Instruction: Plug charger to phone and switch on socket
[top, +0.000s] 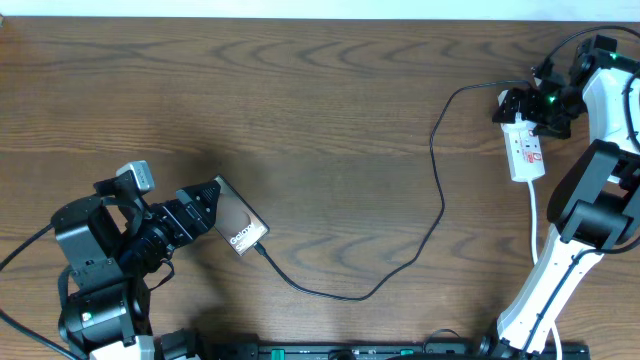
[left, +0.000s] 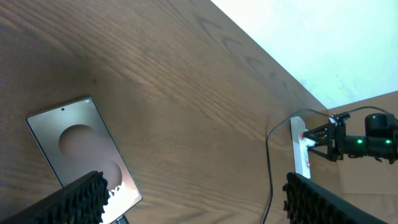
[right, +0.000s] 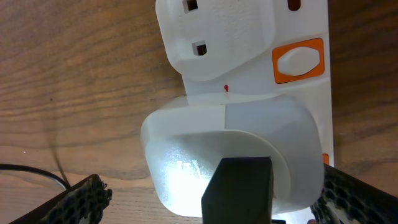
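left jaws apart, lower left, by phone (top: 240, 226) | right jaws apart over socket (top: 527, 152), upper right | charger (top: 441, 192) reaches phone

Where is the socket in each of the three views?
Overhead: socket near the upper right edge.
Left wrist: socket is a narrow white strip, right of centre.
Right wrist: socket close up, filling most of the picture.
Shared landmark: the thin black charger cable beside it.
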